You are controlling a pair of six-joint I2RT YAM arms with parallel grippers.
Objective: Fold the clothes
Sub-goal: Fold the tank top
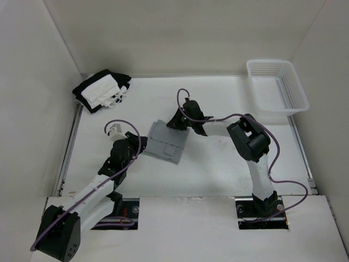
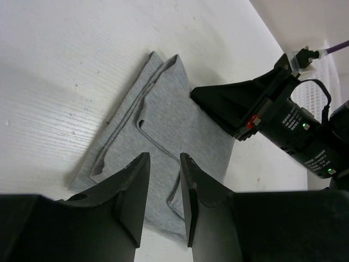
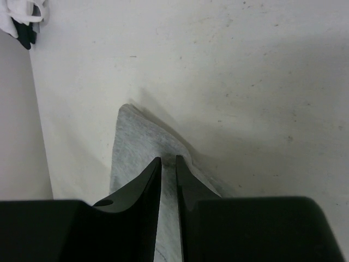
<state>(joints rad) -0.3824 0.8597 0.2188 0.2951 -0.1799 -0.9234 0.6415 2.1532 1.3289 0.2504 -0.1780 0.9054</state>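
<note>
Near the middle of the table [image 1: 218,169], a little left of centre, the clothes [image 1: 166,143] lie as one light grey knit garment folded into a small, flat, roughly rectangular packet turned askew, its layered edges showing along the left side in the left wrist view. At its near-left edge the left jaws hover low over the fabric, standing part-way open with only the flat grey cloth showing in the gap and nothing gripped. At the far edge the right jaws come down onto the garment; they stand just a thin slit apart, and I cannot tell whether any fabric is pinched between them. The left arm [image 1: 103,183] reaches in from the near left, the right arm [image 1: 256,164] bends in from the near right. A black-and-white bundle of fabric [image 1: 101,90] sits in the far-left corner, well apart from the garment, and a white mesh basket [image 1: 275,87] stands at the far right.
</note>
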